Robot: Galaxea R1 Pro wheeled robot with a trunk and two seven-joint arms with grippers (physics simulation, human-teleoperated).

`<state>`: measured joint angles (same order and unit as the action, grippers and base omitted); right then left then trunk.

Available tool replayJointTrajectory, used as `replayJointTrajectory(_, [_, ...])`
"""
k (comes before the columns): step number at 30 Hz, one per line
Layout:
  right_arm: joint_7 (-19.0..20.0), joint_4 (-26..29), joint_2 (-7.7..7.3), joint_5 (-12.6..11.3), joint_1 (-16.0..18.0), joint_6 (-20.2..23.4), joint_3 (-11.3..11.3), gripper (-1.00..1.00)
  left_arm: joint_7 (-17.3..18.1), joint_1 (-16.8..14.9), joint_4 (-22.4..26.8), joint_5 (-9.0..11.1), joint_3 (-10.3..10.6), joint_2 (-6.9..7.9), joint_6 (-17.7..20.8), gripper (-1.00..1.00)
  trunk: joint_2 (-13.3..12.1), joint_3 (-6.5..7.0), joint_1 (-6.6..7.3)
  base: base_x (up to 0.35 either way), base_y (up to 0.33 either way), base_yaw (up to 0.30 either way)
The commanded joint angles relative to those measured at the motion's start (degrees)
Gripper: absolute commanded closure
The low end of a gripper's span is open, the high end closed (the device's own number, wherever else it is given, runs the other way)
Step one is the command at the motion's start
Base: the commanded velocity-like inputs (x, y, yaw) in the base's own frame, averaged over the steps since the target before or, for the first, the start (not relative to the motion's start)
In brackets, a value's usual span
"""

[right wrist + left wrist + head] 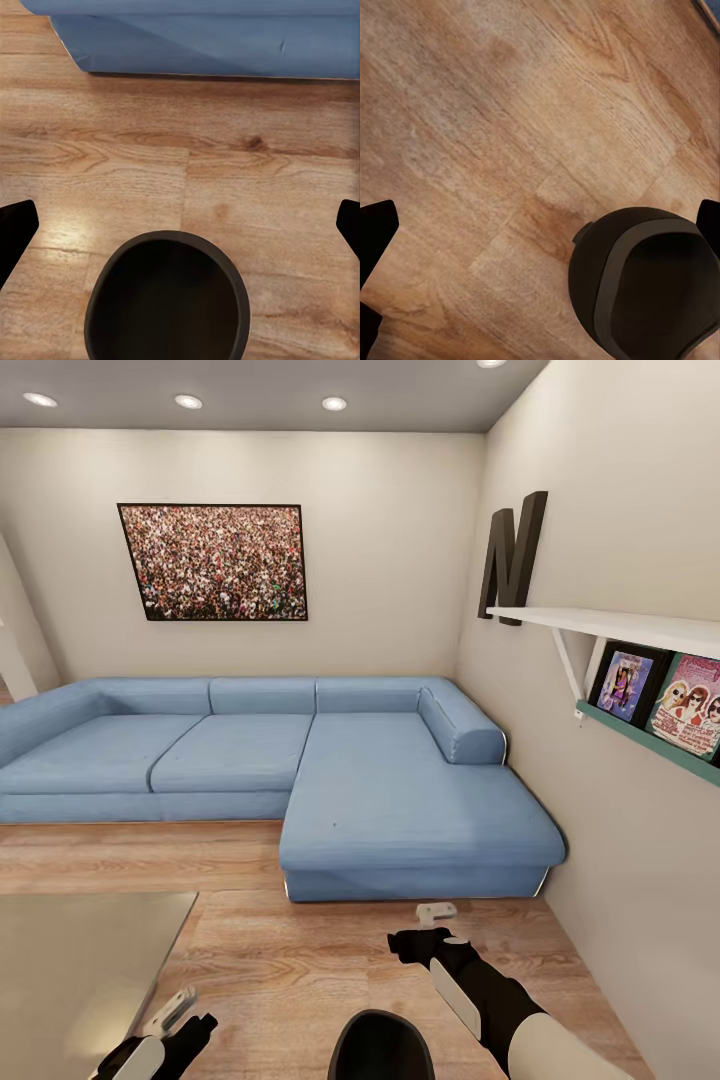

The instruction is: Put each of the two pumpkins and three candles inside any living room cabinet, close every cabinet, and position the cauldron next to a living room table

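The black cauldron (380, 1048) stands on the wooden floor between my two arms, a short way right of the glass-topped table (80, 970). My left gripper (175, 1015) hangs open by the table's right edge. In the left wrist view the cauldron (649, 289) lies off to one side of that gripper (540, 225). My right gripper (428, 928) is open just beyond the pot. Seen from the right wrist, the open mouth of the cauldron (169, 300) sits below the spread fingers (15, 232), and nothing is held. The pumpkins, candles and cabinet are out of view.
A blue L-shaped sofa (400, 800) fills the far side of the room, its chaise end close ahead of my right gripper. On the right wall hang a shelf (620, 628) with framed pictures and a dark letter N (512, 555). Wooden floor (270, 960) runs between table and sofa.
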<state>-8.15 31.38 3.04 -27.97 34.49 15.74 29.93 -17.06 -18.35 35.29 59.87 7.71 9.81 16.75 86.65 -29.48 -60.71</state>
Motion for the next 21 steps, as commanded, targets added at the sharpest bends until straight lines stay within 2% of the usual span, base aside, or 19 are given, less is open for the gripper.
replayJointTrajectory(1, [-0.5,0.1,-0.05,-0.6,0.1,0.2,0.4,-1.0,-0.1,0.0,0.1,0.5,0.3,0.1,0.0,-1.0,0.0,-0.06,0.0,0.0,0.0,0.0])
replayJointTrajectory(8, [-0.6,0.1,0.01,-0.6,0.1,0.1,0.4,-1.0,9.8,0.0,-0.3,0.4,0.5,0.25,0.0,-1.0,2.8,-1.32,-1.54,0.0,0.0,0.0])
replayJointTrajectory(21, [-0.5,0.1,0.04,-0.7,0.1,0.2,0.4,-1.0,10.6,0.0,-0.5,0.4,0.5,0.21,0.0,-1.0,2.8,-1.32,-1.54,0.0,0.0,0.0])
